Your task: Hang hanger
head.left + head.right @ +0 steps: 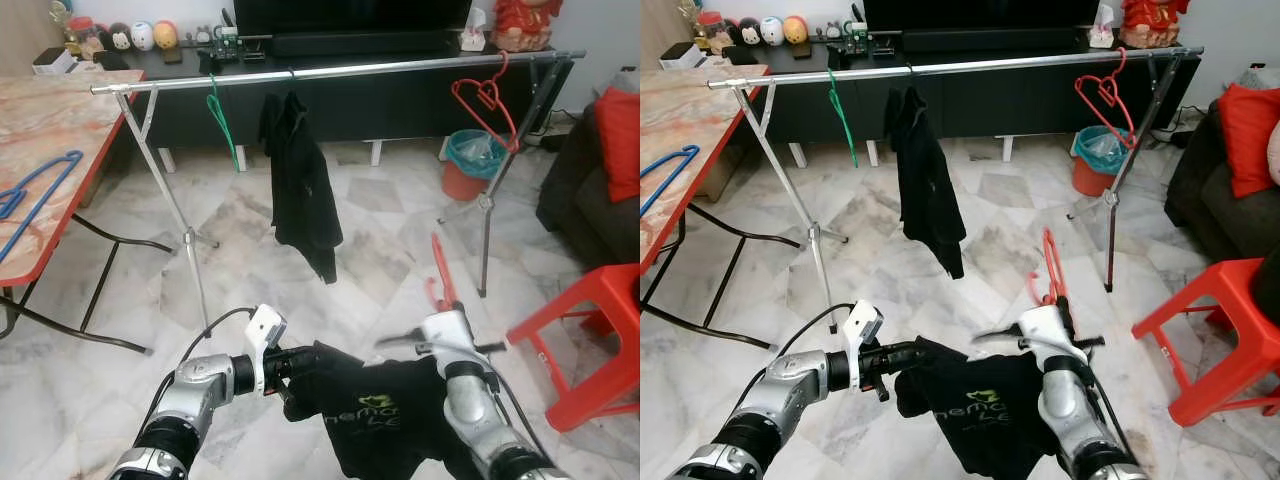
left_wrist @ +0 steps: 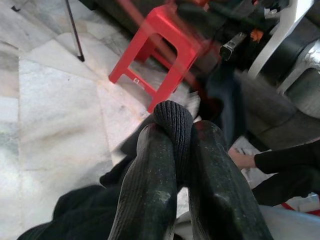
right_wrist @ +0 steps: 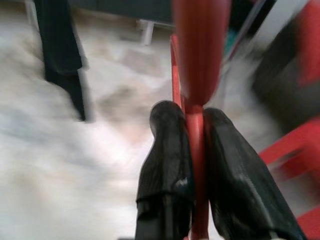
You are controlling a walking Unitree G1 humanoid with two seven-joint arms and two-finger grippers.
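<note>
Your right gripper [image 3: 186, 150] is clamped on the red hanger [image 1: 441, 272], which sticks up at lower right of centre in the head view; the black T-shirt [image 1: 385, 415], not yet on it, sags at bottom centre. Your left gripper [image 2: 175, 165] is pinched on a fold of that shirt's knit edge, lower left of centre. The rail [image 1: 330, 72] runs across the top of the frame, well apart from both grippers, so the hang is not yet done, I'd judge. Risks: the shirt looks bunched, so it could fall to the floor if the left side lets go early; the hook could miss the rail or knock it, and the rack stands on thin legs. Open room on the rail: between the hung black garment [image 1: 298, 180], centre, and the red hanger on the rail [image 1: 485, 98], upper right; the green hanger [image 1: 222, 125] takes the upper left. Watch edges: the red stool [image 1: 590, 335] at lower right, near your right arm, and the table [image 1: 60, 130] on the left with a blue hanger [image 1: 40, 190]. Floor ahead looks open.
</note>
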